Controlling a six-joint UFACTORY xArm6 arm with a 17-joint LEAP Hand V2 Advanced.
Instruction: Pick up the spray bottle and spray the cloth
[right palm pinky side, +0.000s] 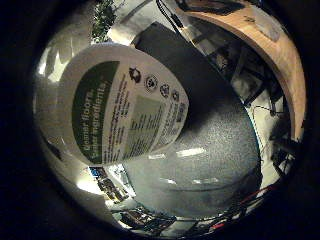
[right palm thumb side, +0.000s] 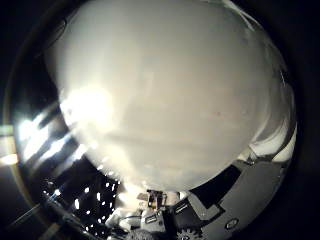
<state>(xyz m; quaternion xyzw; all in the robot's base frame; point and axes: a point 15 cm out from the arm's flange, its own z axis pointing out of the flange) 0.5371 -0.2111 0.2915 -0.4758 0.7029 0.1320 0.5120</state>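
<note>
The spray bottle (right palm pinky side: 117, 107) is white with a green and white label and sits very close to the palm. Its plain white body (right palm thumb side: 170, 95) fills most of the thumb side view. My right hand (right palm thumb side: 235, 200) shows as black and white parts with a gear, lying against the bottle's side, and its fingers are not wrapped round the bottle. The bottle's head and nozzle are out of view. A dark grey speckled surface (right palm pinky side: 220, 135) lies beyond the bottle; I cannot tell whether it is the cloth.
A curved wooden table edge (right palm pinky side: 280, 55) runs past the grey surface. A white roll (right palm pinky side: 125, 30) and a green plant (right palm pinky side: 104, 17) stand behind the bottle. Cluttered shelving (right palm pinky side: 112, 185) shows past the bottle's base.
</note>
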